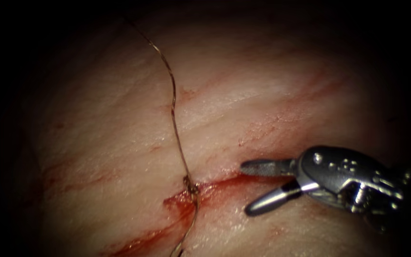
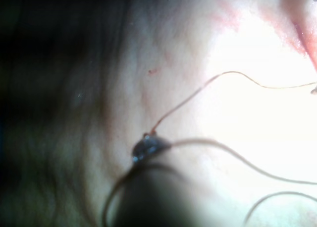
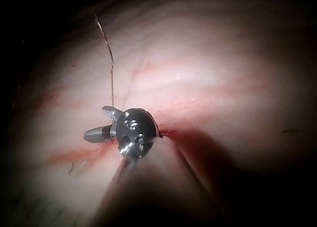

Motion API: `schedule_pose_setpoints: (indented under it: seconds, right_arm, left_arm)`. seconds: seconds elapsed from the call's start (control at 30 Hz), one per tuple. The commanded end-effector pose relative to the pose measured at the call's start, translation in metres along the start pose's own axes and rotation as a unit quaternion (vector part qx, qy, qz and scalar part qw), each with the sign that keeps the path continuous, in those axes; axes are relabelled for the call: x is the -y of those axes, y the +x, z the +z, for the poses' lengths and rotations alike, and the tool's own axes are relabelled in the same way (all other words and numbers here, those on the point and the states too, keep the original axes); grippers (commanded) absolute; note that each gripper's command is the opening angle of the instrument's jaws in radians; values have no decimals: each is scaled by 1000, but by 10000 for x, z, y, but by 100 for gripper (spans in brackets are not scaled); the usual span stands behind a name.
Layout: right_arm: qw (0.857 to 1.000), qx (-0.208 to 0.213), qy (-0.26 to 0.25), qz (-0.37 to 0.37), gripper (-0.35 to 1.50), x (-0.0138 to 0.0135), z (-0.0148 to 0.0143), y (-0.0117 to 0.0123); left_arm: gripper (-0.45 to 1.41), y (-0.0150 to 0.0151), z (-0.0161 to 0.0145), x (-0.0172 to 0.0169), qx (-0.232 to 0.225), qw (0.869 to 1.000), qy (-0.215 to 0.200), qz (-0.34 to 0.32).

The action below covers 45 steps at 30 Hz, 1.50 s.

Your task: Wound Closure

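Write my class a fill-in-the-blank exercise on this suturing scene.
1. The right arm's grey metal tool has its fingers ____.
2. Those fingers hold ____.
3. The thin brown thread meets the pale pork tissue at a small ____ on the red cut.
4. The tool lies to the cut's ____.

Missing: open; nothing; knot; right

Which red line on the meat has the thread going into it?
The thread enters the cut, the deepest red line, beside the right tool's open, empty jaws.

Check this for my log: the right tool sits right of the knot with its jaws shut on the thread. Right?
Not quite. In the endoscope view the right tool does sit right of the knot at the cut, but its jaws are open and hold nothing; the thread runs clear of them.
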Motion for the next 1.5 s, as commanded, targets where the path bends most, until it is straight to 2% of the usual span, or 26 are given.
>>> schedule_pose_setpoints:
  seconds: [0.03, 0.2, 0.27, 0.33, 0.37, 0.6, 0.77, 1.1, 1.5]
  right_arm:
    - [1000, -6, 4, 27, 123, -13, 16, -17]
    - [999, -5, -15, 43, 143, -36, 59, -62]
    - [999, -5, -15, 44, 143, -38, 66, -67]
    - [999, -4, -10, 42, 145, -49, 91, -84]
    - [999, -3, -8, 41, 138, -53, 97, -87]
    - [999, 1, -13, 38, 131, -73, 105, -102]
    - [999, 3, -21, 42, 131, -79, 118, -107]
    - [999, 3, -12, 45, 131, -91, 154, -100]
    - [999, 3, -7, 45, 135, -92, 183, -100]
  left_arm:
    - [-45, 2, 5, 0, -1, 1000, 0, 1]
    - [-45, 11, -6, -10, -7, 1000, -1, -3]
    - [-45, 11, -7, -11, -7, 1000, -1, -1]
    - [-45, 14, -11, -15, -7, 1000, -3, -2]
    - [-45, 15, -15, -18, -8, 1000, -4, -3]
    - [-45, 17, -30, -24, -16, 1000, -5, -1]
    - [-45, 19, -33, -29, -17, 1000, -5, -2]
    - [-45, 27, -42, -35, -24, 1000, -5, -3]
    - [-45, 31, -46, -37, -28, 1000, -6, -3]
